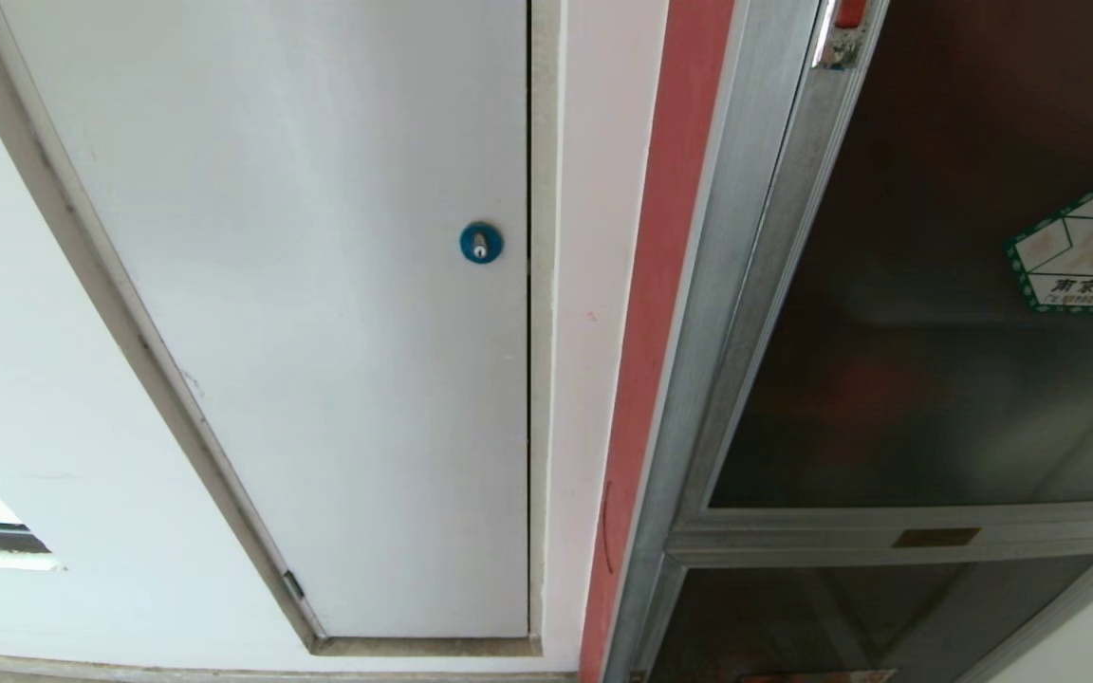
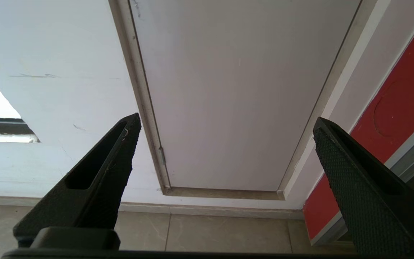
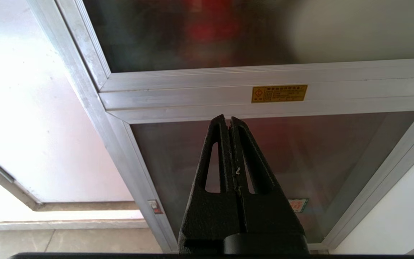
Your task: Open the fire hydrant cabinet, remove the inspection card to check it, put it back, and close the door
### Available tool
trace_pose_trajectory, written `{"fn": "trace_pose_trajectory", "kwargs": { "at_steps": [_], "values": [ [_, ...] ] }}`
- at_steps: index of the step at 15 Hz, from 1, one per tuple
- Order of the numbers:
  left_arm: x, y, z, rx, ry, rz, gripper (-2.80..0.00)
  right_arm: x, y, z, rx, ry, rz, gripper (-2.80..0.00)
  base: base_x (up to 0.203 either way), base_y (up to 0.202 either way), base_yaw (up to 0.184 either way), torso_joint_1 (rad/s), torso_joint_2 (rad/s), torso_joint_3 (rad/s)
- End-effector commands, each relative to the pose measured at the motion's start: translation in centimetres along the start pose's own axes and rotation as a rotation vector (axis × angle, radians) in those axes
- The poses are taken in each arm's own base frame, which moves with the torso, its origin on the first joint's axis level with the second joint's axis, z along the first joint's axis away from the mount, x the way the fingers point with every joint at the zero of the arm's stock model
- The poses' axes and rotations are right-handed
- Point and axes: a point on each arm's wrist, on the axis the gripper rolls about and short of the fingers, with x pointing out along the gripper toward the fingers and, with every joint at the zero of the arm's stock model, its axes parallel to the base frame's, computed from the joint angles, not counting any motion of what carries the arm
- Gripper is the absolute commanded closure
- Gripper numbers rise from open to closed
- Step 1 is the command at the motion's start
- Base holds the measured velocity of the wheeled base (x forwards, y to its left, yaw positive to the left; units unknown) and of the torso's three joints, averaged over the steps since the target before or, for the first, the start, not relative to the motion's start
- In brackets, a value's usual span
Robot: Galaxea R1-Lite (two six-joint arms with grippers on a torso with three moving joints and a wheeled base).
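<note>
Right claw (image 3: 231, 118) is seen pressed shut on nothing, held off the lower glass panel (image 3: 336, 151) of the fire hydrant cabinet (image 1: 698, 379). Left claw (image 2: 225, 126) is spread wide, empty, faced at the white panel (image 1: 319, 285). Door (image 1: 935, 313) is closed, sticker (image 1: 1087, 247) on its glass; inspection card not seen.

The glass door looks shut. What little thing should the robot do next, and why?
Probably lift the right gripper toward the small red latch at the door's top edge. The door is closed in its silver frame, and that gripper, shut and empty, points at the lower glass panel, well below the latch.
</note>
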Motion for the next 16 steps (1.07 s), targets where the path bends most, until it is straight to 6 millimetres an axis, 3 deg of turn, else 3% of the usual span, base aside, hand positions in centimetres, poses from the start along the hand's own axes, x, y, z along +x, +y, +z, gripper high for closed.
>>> {"fn": "trace_pose_trajectory", "kwargs": {
  "at_steps": [1, 16],
  "values": [
    [0.01, 0.0, 0.01, -0.001, 0.001, 0.001, -2.8, 0.0, 0.0, 0.0, 0.001, -0.001, 0.0, 0.0, 0.0, 0.0, 0.0, 0.0, 0.0, 0.0],
    [0.01, 0.0, 0.01, -0.001, 0.001, 0.001, -2.8, -0.02, 0.0, 0.05, -0.002, -0.001, -0.003, 0.0, 0.0, 0.0, 0.0, 0.0, 0.0, 0.0]
  ]
}}
